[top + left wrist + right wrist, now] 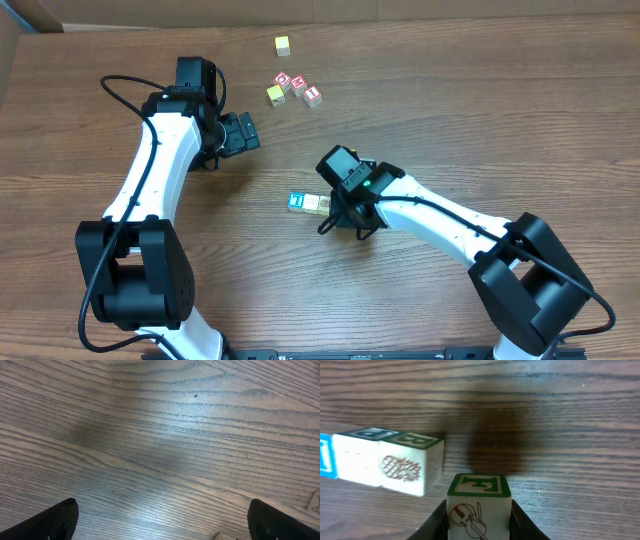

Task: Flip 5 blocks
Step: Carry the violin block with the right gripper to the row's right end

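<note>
The right gripper (338, 210) hangs just to the 5 o'clock side of the middle of the table (450, 110). Its two fingers (436, 521) press against opposite sides of the violin block (479, 507), so it has a narrow grip on that one block. The block's top face shows a green letter F, and its near face shows a brown violin print. I cannot tell whether the block rests on the wood or is raised a little. A dark shadow lies on the table at its 12 o'clock.

At 10 o'clock from the violin block, a short gap away, stands the pineapple block (410, 465), with a green B on top. It touches the P block (357, 457) at its 9 o'clock. The P block in turn touches the blue block (325, 455), which is cut off by the picture's edge. From overhead, these three form a short row at 9 o'clock from the right gripper.

The left gripper (240, 133) is at 10 o'clock from the table's middle. Its jaws are spread wide and hold nothing. In its own camera the fingertips (52, 521) sit in the two lower corners with a block's corner showing between them at the bottom edge.

Toward 12 o'clock on the table, the yellow block (275, 94) lies close beside three red-and-white blocks (299, 84). A lone yellow-topped block (283, 44) stands apart at their 12 o'clock.
</note>
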{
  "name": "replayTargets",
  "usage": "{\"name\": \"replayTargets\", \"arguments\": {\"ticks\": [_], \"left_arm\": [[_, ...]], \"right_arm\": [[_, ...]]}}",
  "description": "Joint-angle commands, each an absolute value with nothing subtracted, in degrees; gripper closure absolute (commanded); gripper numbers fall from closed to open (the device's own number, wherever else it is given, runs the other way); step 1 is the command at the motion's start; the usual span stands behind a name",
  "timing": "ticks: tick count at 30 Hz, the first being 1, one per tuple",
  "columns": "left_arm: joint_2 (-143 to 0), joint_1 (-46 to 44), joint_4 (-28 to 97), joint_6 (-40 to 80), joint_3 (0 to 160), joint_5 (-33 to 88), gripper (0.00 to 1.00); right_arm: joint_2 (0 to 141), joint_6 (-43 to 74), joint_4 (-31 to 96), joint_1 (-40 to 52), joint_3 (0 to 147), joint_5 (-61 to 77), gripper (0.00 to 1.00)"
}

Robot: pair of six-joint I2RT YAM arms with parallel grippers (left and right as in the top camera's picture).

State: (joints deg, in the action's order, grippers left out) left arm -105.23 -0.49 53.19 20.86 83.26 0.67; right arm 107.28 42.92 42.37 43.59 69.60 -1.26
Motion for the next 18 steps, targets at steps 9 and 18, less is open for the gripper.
{"name": "replayTargets", "arguments": {"ticks": [9, 18], "left_arm": [[-105.6, -0.4, 53.2, 21.2, 84.0, 1.1, 0.00], [-105.6, -0.4, 53.2, 21.2, 84.0, 1.1, 0.00]], "right_arm": [[106.2, 43.5, 39.1, 43.6, 68.4, -2.5, 0.49], [102.3, 43.4, 48.6, 41.8, 74.2, -2.3, 0.48]]}}
